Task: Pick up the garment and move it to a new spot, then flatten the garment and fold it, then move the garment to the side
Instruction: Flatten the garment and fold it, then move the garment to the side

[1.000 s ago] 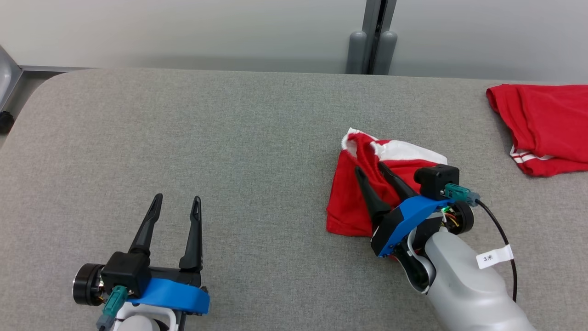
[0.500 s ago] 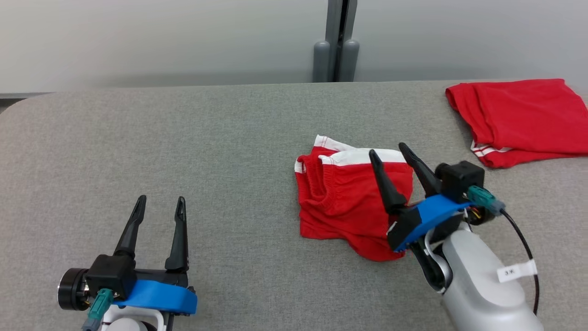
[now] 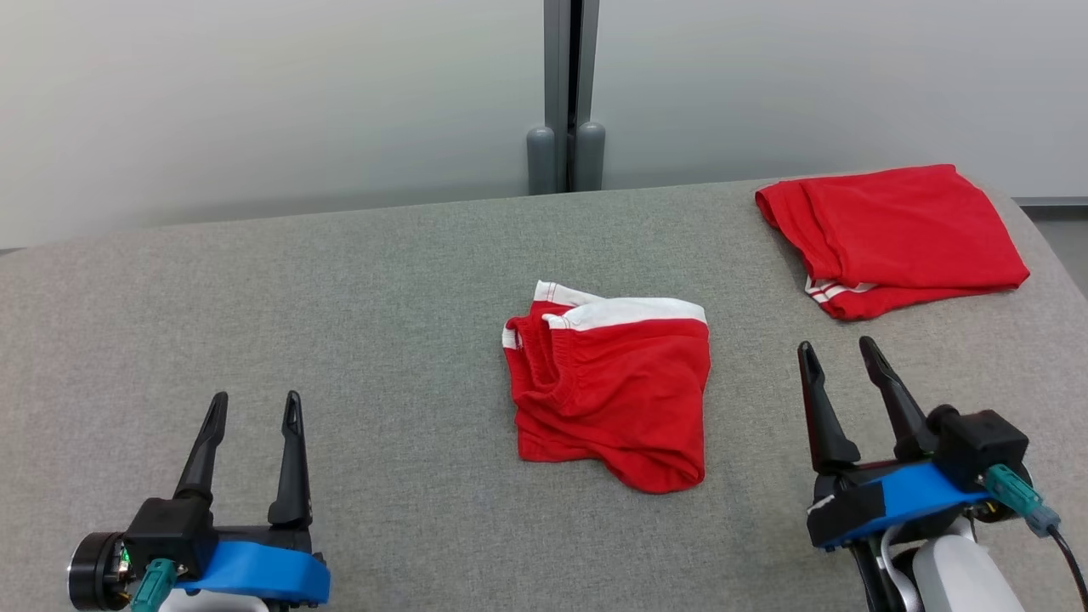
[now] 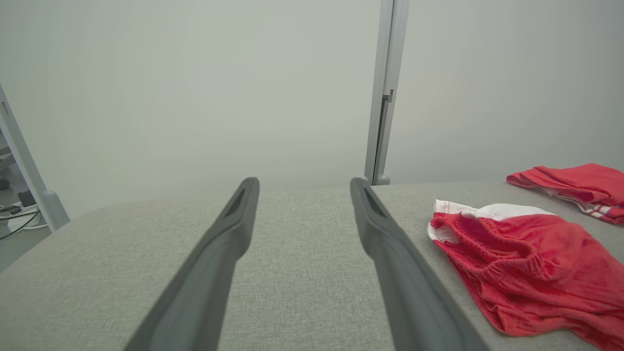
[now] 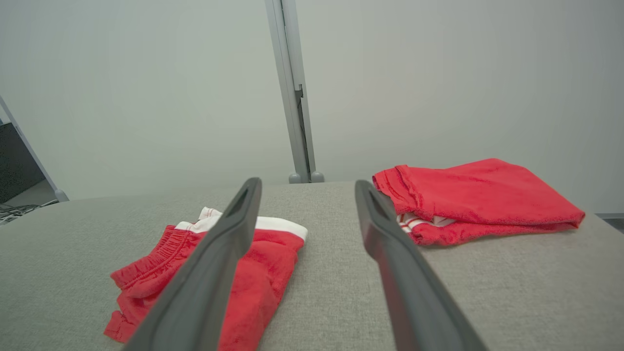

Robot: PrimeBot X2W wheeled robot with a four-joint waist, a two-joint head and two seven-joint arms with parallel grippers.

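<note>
Head view: the red shorts point(image 3: 612, 391) lie crumpled near the middle of the grey fabric-covered table point(image 3: 340, 323), roughly halfway between its near and far edges. Their elastic waist is turned toward the left edge, and a white band runs along the side facing the far edge. The left gripper point(image 3: 255, 399) hovers by the near left corner, jaws spread apart and holding nothing, well apart from the shorts. The right gripper point(image 3: 837, 347) sits toward the near right corner, to the right of the shorts and not touching them, its 2 dark fingers likewise released and empty. A folded red garment point(image 3: 892, 229) with thin white stripes at its hem rests at the far right corner, apart from the shorts. Behind the far edge a grey post point(image 3: 567, 93) rises against a pale wall. In the right wrist view, the shorts show partly behind 1 finger and the folded garment beyond the other.
</note>
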